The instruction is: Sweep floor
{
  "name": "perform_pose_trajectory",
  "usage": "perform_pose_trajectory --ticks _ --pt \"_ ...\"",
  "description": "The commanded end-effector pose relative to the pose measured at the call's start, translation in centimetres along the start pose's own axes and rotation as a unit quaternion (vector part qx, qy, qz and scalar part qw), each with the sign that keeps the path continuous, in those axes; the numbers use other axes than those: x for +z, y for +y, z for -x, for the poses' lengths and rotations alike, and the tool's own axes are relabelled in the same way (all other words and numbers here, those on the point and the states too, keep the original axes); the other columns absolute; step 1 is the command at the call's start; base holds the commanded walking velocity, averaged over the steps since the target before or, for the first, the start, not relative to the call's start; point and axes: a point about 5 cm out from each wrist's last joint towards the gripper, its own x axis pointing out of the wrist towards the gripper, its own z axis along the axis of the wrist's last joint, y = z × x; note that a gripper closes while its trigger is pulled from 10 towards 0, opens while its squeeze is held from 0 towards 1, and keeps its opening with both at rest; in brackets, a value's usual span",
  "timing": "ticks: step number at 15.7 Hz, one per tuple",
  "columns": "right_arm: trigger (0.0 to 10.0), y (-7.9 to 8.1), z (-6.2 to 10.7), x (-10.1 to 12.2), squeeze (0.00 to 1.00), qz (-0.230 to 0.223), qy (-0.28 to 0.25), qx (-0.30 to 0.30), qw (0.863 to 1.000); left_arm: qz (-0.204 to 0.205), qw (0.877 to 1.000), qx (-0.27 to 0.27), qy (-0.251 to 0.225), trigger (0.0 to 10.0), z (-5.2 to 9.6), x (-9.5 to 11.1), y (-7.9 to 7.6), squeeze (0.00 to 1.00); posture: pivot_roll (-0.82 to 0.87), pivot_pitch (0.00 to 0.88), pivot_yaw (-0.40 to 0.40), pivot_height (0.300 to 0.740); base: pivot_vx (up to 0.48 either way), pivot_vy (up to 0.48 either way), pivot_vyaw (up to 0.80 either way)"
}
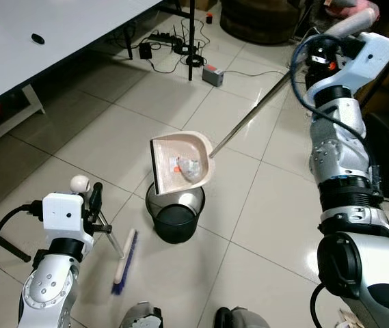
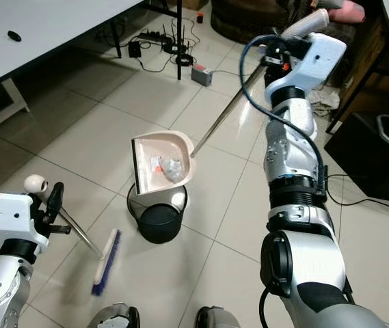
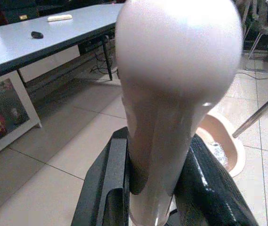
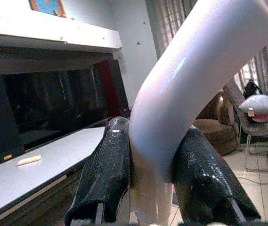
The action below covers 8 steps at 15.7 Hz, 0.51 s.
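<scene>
The dustpan, holding crumpled scraps, hung tilted over the black bin at frame centre, its long handle clamped in the right gripper at upper right. The left gripper gripped the broom handle at lower left.

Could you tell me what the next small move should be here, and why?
Probably tip the dustpan further with the right gripper. It hangs above the bin, yet the debris lies inside it. The left gripper holds the broom aside.
</scene>
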Motion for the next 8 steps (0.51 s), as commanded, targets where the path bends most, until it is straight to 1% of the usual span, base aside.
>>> perform_pose_trajectory --ticks 1,2,8 --pt "10.0 1.2 -0.6 1.4 0.0 0.014 -0.044 0.028 0.999 -0.006 1.0 -0.003 -0.014 10.0 -0.1 0.5 0.0 0.0 0.14 0.1 -0.029 0.74 0.0 0.0 0.0" --pt "10.0 1.7 -0.6 1.5 0.0 0.025 -0.051 0.043 0.997 -0.006 1.0 -0.002 -0.014 10.0 -0.1 0.5 0.0 0.0 0.14 0.098 -0.03 0.74 0.0 0.0 0.0" --pt "10.0 4.2 -0.1 1.7 0.0 0.058 -0.078 0.127 0.987 -0.008 1.0 -0.002 -0.014 10.0 0.0 0.5 0.1 0.0 0.14 0.1 -0.028 0.74 0.0 0.0 0.0"
